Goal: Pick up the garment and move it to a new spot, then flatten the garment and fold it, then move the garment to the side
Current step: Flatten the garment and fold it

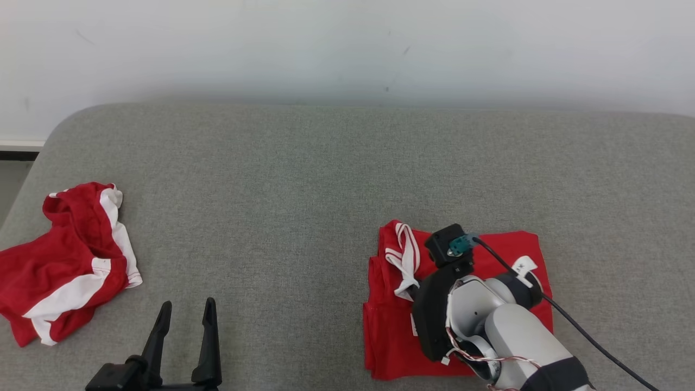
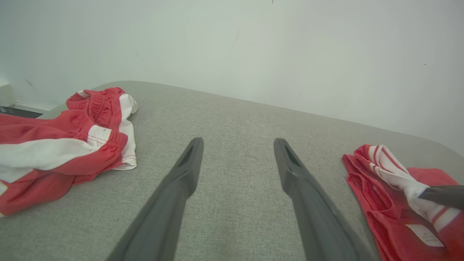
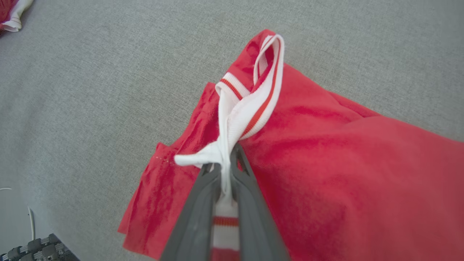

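The right tool is closed on the white, red-striped ribbed collar of the folded red knit jersey, which lies on the grey fabric surface beneath the tool and extends to its right. The left tool stands open and empty, well apart to the left of the right tool, so the right arm is nearer the jersey. The jersey's white label carries print too small to read.

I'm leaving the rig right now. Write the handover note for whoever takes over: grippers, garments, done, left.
Left gripper: open, empty, above the grey surface.
Right gripper: shut on the striped collar of the red shirt.
The red shirt lies roughly folded at the robot's right; red-and-white shorts crumpled at far left.
Done: fold looks mostly complete.
To do: move the shirt to the side, release.
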{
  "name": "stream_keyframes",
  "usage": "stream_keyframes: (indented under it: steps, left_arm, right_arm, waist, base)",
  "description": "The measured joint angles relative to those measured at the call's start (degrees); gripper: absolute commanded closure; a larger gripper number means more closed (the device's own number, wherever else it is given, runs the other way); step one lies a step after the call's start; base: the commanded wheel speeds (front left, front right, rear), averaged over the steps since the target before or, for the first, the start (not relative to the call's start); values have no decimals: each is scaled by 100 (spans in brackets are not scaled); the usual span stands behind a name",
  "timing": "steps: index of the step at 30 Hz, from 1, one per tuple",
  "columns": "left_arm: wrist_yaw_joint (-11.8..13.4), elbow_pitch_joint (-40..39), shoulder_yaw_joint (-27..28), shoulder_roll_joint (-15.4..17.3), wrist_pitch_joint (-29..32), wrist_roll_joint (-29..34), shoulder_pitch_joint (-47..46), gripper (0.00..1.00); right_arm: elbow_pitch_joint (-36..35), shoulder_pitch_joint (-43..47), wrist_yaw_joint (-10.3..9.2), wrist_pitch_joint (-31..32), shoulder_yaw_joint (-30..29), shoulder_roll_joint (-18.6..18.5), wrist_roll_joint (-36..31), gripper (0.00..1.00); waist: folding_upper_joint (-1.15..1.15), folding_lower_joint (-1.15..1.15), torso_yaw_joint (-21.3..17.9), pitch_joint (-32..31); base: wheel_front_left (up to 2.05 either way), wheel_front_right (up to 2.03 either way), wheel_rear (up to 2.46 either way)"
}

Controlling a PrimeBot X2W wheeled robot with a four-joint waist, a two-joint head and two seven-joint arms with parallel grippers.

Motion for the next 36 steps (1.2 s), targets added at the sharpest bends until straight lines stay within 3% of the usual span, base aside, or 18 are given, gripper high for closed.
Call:
stream_keyframes:
  steps: [3, 5, 12, 17, 29, 36]
  left_arm:
    - [-1, 18, -2, 0, 0, -9, -7, 0]
    - [-11, 30, -4, 0, 0, -11, -17, 0]
    - [-16, 100, 26, 0, 0, -18, -5, 0]
    - [-18, 136, 56, 0, 0, -25, 52, 0]
    - [-44, 198, 86, 1, 0, -32, 213, 0]
    - [-18, 232, 69, 0, 0, -44, 332, 0]
  right_arm:
    - [242, -137, 0, -104, 112, 47, 11, 100]
    - [352, -191, 0, -235, 116, 56, 40, 0]
    - [297, -265, 0, -1120, 263, 115, 1049, 0]
    - [243, -297, 0, -1909, 125, 123, 1241, 0]
    - [259, 628, 0, -3350, -1259, -433, -478, 0]
    - [-242, 1628, 0, -3969, -2132, -272, -992, 0]
  waist:
    - [0, 0, 2, 30]
    - [0, 0, 4, 36]
    - [0, 1, -31, -57]
    - [0, 1, -106, -206]
    - [0, 0, -354, -592]
    - [0, 0, -471, -743]
  base:
    - [0, 0, 0]
    - [0, 0, 0]
    - [0, 0, 0]
    - [0, 0, 0]
    - [0, 0, 0]
    - [0, 0, 0]
